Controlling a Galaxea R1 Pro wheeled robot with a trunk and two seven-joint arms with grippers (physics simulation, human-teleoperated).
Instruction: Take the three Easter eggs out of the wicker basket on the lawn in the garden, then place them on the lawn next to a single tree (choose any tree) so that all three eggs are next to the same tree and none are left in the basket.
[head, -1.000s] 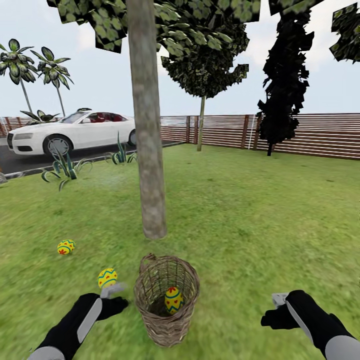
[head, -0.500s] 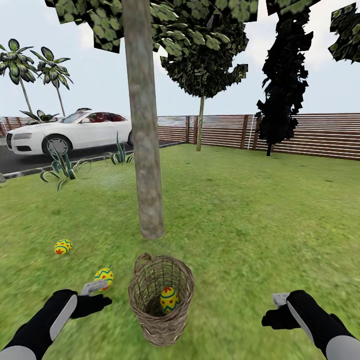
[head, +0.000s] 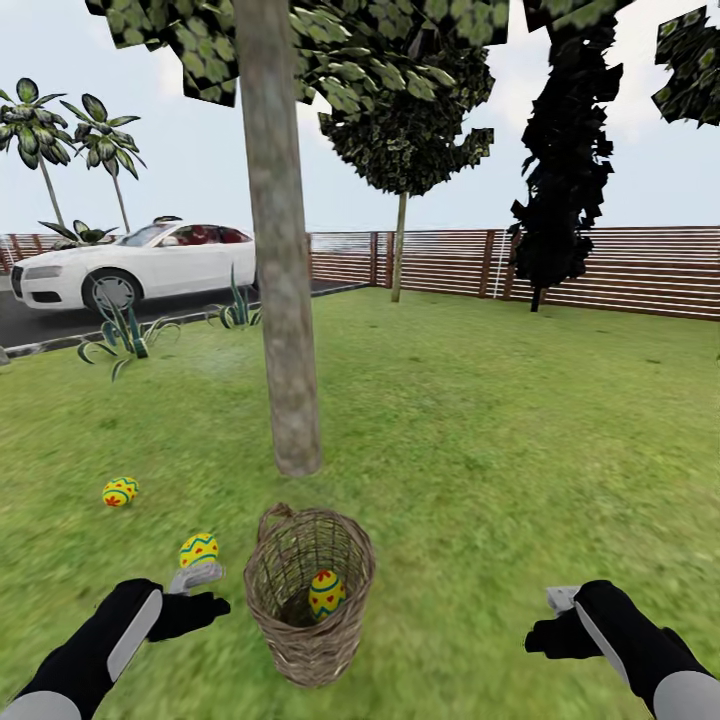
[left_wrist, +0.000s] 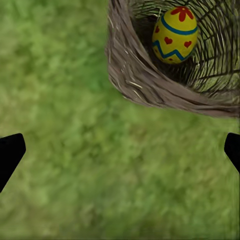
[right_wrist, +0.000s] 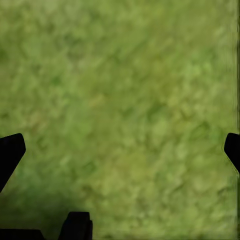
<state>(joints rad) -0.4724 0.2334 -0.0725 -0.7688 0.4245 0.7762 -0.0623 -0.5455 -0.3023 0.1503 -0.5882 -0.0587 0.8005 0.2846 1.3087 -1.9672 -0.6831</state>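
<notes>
Head view, basket: the wicker basket (head: 308, 595) stands upright on the lawn (head: 500, 450), just in front of the tree (head: 285, 300).
Head view, eggs: one egg (head: 325, 593) lies inside the basket; a second egg (head: 199, 550) rests on the grass beside it; a third egg (head: 120, 491) lies further left, on open grass.
Head view, arms: the left gripper (head: 205, 592) hovers close to the second egg; the right gripper (head: 552, 618) hangs over bare grass.
Head view, background: a white car (head: 135, 265) and a wooden fence (head: 600, 268).
Left wrist view: fingers (left_wrist: 10, 155) spread apart, empty, above grass next to the basket (left_wrist: 150, 82) holding an egg (left_wrist: 174, 34).
Right wrist view: fingers (right_wrist: 10, 152) spread apart over lawn (right_wrist: 125, 100), holding nothing.
</notes>
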